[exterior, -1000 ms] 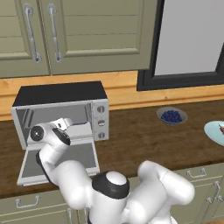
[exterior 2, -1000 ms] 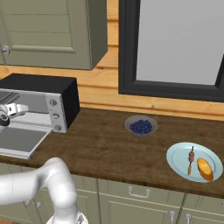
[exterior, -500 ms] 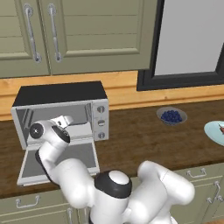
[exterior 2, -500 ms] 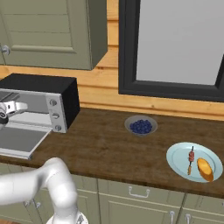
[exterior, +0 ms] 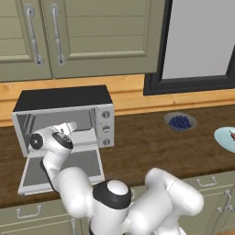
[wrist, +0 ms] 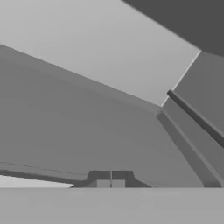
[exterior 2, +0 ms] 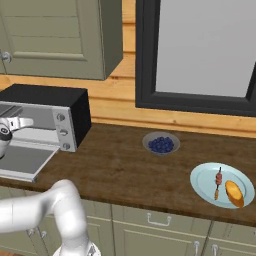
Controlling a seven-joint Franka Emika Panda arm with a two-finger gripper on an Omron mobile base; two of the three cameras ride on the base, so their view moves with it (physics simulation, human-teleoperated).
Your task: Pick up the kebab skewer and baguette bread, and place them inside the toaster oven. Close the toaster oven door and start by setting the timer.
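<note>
Reaching into the open toaster oven (exterior: 64,114), the end effector (wrist: 110,178) is fully closed, holding nothing, above the lowered toaster oven door (exterior: 62,167).

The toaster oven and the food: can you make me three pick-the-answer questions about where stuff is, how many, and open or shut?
1. Where is the kebab skewer?
A. on the plate
B. in the toaster oven
C. in the bowl of blueberries

2. How many knobs has the toaster oven?
A. one
B. three
C. five

3. The toaster oven door is:
A. shut
B. missing
C. folded down open

Answers: 1 A, it lies beside the baguette bread; 2 B, three in a column; 3 C, it lies flat out front.
</note>
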